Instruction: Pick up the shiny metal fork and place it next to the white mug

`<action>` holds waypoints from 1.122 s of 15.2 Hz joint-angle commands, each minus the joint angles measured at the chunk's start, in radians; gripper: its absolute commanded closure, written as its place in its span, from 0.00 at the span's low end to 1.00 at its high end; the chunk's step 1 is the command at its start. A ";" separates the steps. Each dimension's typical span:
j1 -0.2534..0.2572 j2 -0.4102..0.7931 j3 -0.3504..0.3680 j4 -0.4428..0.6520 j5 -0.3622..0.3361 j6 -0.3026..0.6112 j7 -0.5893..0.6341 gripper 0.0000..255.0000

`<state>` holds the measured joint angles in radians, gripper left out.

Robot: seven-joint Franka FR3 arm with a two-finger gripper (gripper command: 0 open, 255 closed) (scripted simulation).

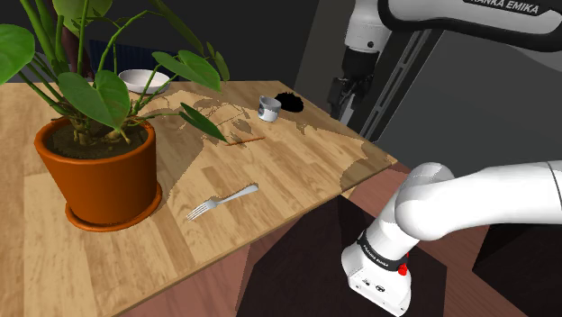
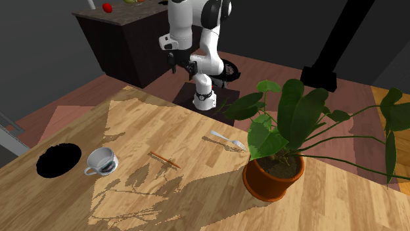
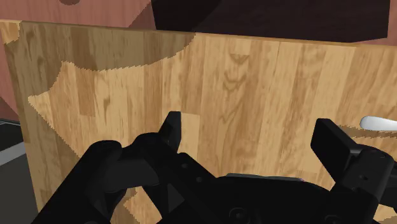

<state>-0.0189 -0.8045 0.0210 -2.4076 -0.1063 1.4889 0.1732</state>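
The shiny fork lies flat on the wooden table, near the front edge and close to the plant pot; it also shows as the fork. The white mug stands far back beside a black area; in the second exterior view the mug is at the left. My gripper hangs high over the table's edge on the stand side, well away from both. In the wrist view the gripper is open with nothing between its fingers, and the fork's handle tip peeks in beside one finger.
A large leafy plant in an orange pot stands at the shoulder view's left, leaves spreading over the table. A white bowl sits behind it. A thin brown stick lies between mug and fork. A black area sits beside the mug.
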 commanded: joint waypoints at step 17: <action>0.249 0.496 -0.039 0.071 0.079 0.374 -0.542 0.00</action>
<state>0.2143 -0.3382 -0.0210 -2.3454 -0.0363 1.8441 -0.3314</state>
